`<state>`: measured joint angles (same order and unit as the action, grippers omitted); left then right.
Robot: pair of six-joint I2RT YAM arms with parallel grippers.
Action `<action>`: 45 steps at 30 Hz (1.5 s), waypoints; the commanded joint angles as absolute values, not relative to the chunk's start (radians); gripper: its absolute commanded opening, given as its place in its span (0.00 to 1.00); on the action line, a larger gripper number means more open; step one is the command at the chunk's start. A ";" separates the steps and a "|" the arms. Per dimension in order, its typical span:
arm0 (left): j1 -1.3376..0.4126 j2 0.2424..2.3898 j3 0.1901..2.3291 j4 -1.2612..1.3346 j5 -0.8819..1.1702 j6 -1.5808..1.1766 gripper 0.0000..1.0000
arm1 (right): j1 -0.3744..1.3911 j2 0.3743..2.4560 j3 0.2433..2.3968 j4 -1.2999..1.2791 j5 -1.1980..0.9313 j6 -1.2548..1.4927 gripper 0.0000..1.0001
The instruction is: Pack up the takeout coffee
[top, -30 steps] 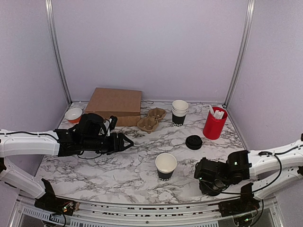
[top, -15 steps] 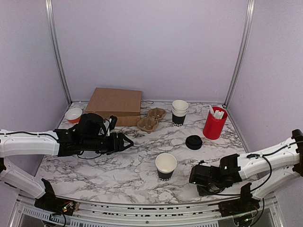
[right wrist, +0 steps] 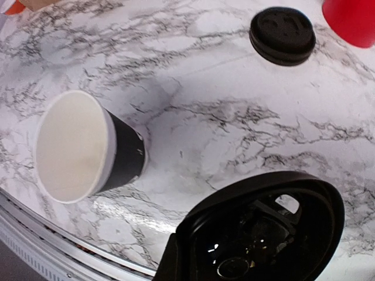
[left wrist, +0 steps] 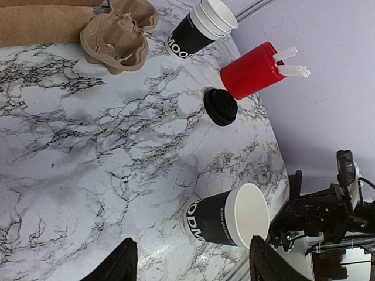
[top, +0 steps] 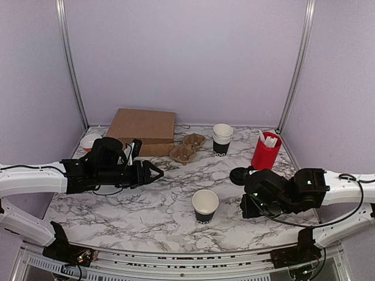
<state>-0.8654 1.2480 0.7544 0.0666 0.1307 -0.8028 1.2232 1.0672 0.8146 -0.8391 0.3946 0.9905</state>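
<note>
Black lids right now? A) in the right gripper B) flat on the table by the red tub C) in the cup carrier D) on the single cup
B and C: one lid lies flat on the table near the red tub, another is in the right gripper, and the cup stands uncovered.

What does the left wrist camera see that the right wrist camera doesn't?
Only the left wrist view shows the cardboard cup carrier and the stack of cups. Only the right wrist view catches a sliver of the orange bowl. Both show the open black paper cup, a black lid lying apart from it, and the red tub.
</note>
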 commanded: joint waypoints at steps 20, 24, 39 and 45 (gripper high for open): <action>-0.858 1.252 0.738 0.590 0.395 -1.093 0.67 | 1.022 1.129 0.859 0.699 -0.324 0.815 0.00; -0.856 1.258 0.741 0.738 0.397 -1.194 0.67 | 1.020 1.238 0.923 0.887 -0.418 0.879 0.00; -0.875 1.216 0.738 1.059 0.442 -1.215 0.77 | 1.017 1.452 0.929 1.360 -0.527 1.114 0.00; -0.905 1.239 0.782 1.134 0.480 -1.213 0.80 | 1.017 1.534 0.945 1.516 -0.535 1.214 0.00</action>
